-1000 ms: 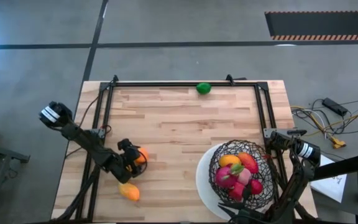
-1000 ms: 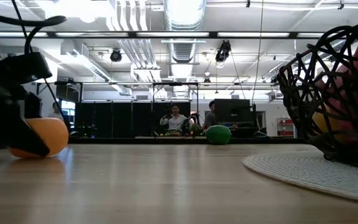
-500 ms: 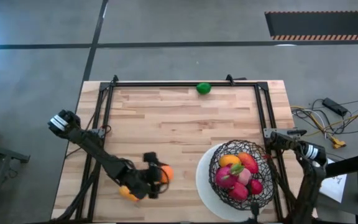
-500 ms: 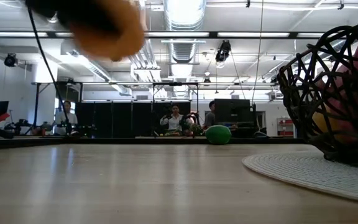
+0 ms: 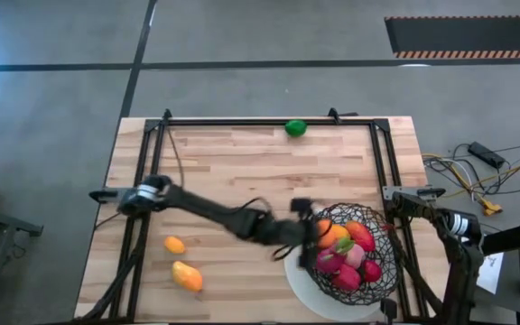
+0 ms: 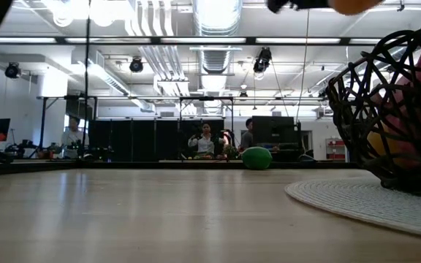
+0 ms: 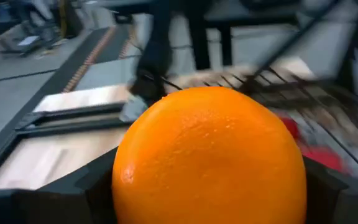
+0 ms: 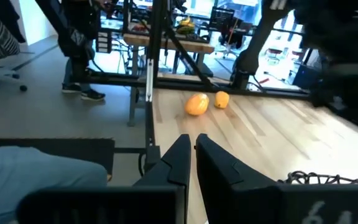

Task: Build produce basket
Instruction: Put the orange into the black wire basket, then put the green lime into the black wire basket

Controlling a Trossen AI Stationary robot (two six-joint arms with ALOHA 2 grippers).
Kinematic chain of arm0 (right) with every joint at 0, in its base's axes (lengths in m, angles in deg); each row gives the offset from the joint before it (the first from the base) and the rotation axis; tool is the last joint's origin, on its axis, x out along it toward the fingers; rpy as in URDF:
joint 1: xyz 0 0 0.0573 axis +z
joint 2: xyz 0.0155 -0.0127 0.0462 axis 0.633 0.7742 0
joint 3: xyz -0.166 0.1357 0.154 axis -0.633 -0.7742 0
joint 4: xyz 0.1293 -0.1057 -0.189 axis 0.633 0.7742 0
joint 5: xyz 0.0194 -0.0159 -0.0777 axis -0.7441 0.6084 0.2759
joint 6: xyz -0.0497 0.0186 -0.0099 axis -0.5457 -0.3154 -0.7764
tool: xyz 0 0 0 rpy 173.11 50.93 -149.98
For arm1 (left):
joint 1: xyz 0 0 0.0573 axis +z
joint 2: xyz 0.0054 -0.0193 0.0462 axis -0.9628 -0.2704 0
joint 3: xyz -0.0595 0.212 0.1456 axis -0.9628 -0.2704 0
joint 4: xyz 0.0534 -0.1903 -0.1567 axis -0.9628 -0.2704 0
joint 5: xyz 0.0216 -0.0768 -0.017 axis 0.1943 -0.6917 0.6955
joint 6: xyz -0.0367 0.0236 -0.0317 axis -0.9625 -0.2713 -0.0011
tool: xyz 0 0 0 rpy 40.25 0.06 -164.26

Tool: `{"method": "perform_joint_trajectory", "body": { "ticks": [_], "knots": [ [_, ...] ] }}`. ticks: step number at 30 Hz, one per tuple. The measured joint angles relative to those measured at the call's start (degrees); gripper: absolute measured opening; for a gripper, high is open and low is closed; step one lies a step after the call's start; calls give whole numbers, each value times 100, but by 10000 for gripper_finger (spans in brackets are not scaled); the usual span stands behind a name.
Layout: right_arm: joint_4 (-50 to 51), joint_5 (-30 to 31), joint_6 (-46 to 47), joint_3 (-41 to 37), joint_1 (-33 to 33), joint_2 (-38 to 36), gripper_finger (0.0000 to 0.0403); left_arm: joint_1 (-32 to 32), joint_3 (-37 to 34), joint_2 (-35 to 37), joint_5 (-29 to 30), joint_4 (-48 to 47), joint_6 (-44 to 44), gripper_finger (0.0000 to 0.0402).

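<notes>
Over the basket [image 5: 382,271] rim, on its left side, the left gripper [image 5: 314,232] grips an orange [image 7: 209,160]; the release point apparently lies just rightward, above the produce inside. Right gripper [image 8: 194,163] waits clenched, empty, beside the table's front edge.

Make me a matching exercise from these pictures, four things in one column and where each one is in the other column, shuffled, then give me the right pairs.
Things
1. orange
2. green fruit
3. right gripper
4. two loose orange-yellow pieces

Places
A. on the table near its left front corner
B. at the far edge of the table
C. shut, at the table's front edge in front of the basket
D. held in the left gripper at the basket's rim

Pairs: 1-D, 2-B, 3-C, 4-A
</notes>
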State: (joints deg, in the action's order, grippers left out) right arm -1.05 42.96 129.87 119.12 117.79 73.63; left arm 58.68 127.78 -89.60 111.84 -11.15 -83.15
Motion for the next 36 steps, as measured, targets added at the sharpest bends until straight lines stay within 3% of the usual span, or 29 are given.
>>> {"method": "perform_joint_trajectory", "body": {
  "ticks": [4,10,21,28,36],
  "knots": [
    [-17,-9,2,-4,-15,116,18,455,883,-682,-276,-2,-334,295],
    [-128,3,18,-4,-11,241,18,653,1224,-1330,-1603,-15,-424,295],
    [-127,68,-36,-4,-11,256,18,657,1025,-1673,-1595,50,-442,354],
    [-123,66,-49,-4,-15,256,18,715,1018,-1671,-2058,42,-766,360],
    [-119,66,-49,-4,-24,256,18,686,1016,-1259,-2002,-455,-717,361]
  ]
}}
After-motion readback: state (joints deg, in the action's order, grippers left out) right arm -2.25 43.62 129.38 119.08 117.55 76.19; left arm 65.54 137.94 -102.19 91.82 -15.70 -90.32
